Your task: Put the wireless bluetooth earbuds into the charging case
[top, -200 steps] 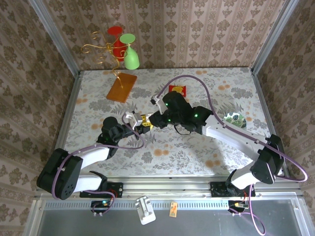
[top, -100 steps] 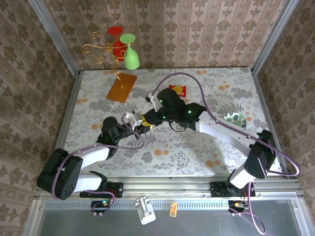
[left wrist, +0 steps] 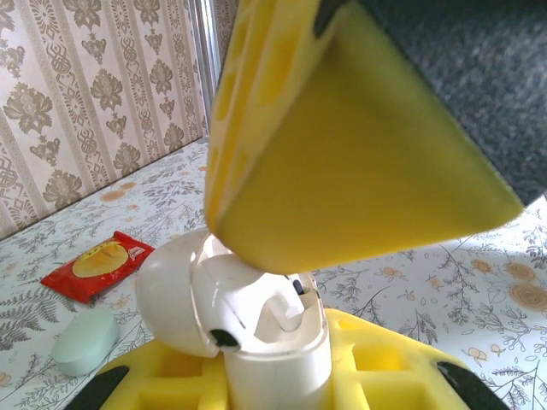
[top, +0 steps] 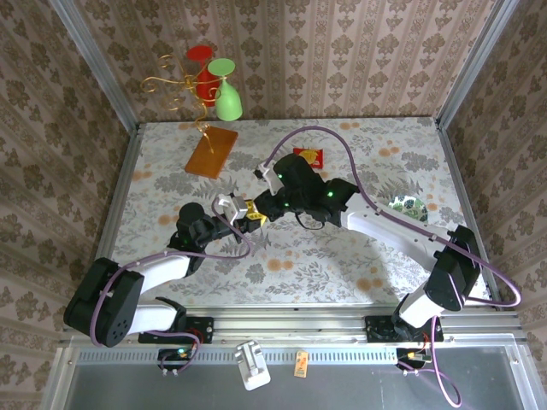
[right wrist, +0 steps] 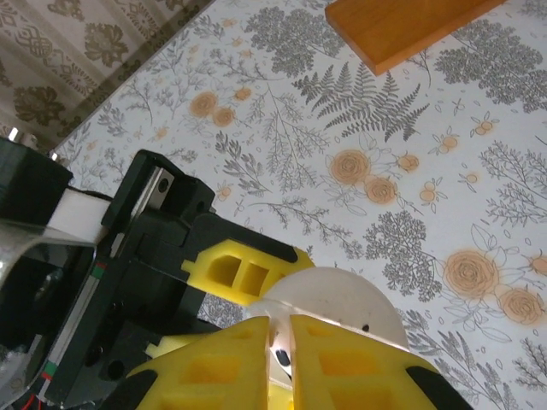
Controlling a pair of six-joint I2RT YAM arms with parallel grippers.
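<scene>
My left gripper is shut on the white charging case, which stands upright between its yellow fingers with the lid swung open to the left. A pale earbud sits in the case's open top. My right gripper hangs directly over that opening, its yellow finger almost touching the case. Its jaws are shut to a thin slit with nothing clearly gripped. From above, the two grippers meet at the case in the table's middle. The domed lid shows beyond the right fingers.
A mint oval case and a red packet lie on the floral table. An orange wooden block lies at the back left, beside a wire stand with a red and a green cup. A patterned dish sits at the right.
The right gripper has moved slightly left at the open case. The left arm and the case have stayed in place.
</scene>
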